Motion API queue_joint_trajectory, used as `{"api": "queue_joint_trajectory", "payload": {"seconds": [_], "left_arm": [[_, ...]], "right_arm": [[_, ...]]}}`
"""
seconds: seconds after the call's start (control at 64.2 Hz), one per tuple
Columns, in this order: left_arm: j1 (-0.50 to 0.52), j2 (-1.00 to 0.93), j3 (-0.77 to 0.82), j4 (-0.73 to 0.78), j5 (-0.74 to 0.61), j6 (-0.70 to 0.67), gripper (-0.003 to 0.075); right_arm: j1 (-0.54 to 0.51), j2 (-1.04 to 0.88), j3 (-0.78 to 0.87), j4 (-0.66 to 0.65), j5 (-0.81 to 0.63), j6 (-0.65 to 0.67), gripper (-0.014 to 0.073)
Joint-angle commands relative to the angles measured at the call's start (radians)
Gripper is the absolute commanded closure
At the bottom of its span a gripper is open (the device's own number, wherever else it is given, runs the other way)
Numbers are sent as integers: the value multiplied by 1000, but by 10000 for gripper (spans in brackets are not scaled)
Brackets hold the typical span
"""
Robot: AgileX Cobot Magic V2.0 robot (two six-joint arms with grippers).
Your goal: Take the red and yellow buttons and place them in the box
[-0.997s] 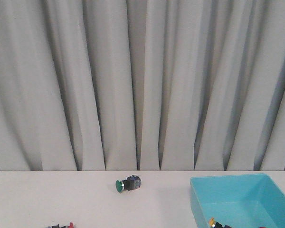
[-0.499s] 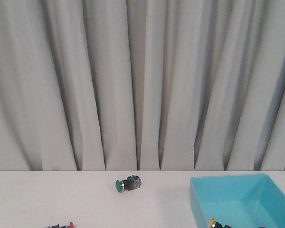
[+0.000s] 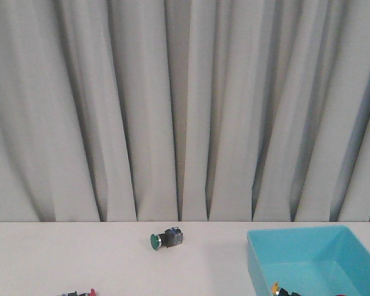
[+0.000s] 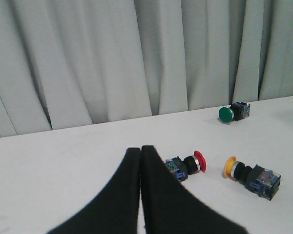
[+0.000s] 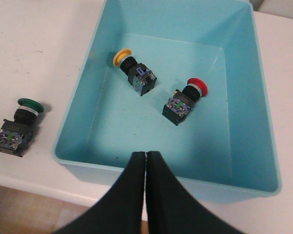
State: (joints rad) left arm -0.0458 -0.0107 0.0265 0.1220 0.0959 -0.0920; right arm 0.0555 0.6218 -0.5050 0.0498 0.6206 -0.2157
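A shallow turquoise plastic box is seen beneath the right gripper, whose black fingers are pressed together on nothing. Inside it, a yellow-capped button and a red-capped button lie apart on their sides. A green-capped button lies outside the box on the white table. The left gripper is likewise clenched empty, near another red-capped switch and yellow-capped switch on the table.

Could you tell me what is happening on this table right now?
Neither arm holds anything; both sets of jaws are shut. The shallow turquoise plastic bin already holds a yellow-capped button and a red-capped button. Another red-capped button and yellow-capped button lie on the white table, plus green-capped ones.
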Motion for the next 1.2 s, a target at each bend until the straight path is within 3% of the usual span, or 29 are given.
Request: {"api": "queue_joint_trajectory", "payload": {"seconds": [0.0, 0.249, 0.39, 0.779, 1.013, 1.184], "left_arm": [[3, -14, 49, -5, -70, -10, 727], [3, -14, 49, -5, -70, -10, 727], [3, -14, 49, -5, -70, -10, 727], [3, -14, 49, -5, -70, -10, 727], [3, -14, 49, -5, -70, -10, 727], [3, -14, 49, -5, -70, -10, 727]], "right_arm": [[2, -63, 1, -50, -113, -23, 599], [-5, -444, 357, -14, -565, 10, 596], [-8, -600, 517, 13, -698, 16, 596], [-7, -640, 541, 39, -651, 17, 596], [-7, -640, 541, -131, -646, 254, 596], [-7, -640, 541, -125, -621, 255, 596]]}}
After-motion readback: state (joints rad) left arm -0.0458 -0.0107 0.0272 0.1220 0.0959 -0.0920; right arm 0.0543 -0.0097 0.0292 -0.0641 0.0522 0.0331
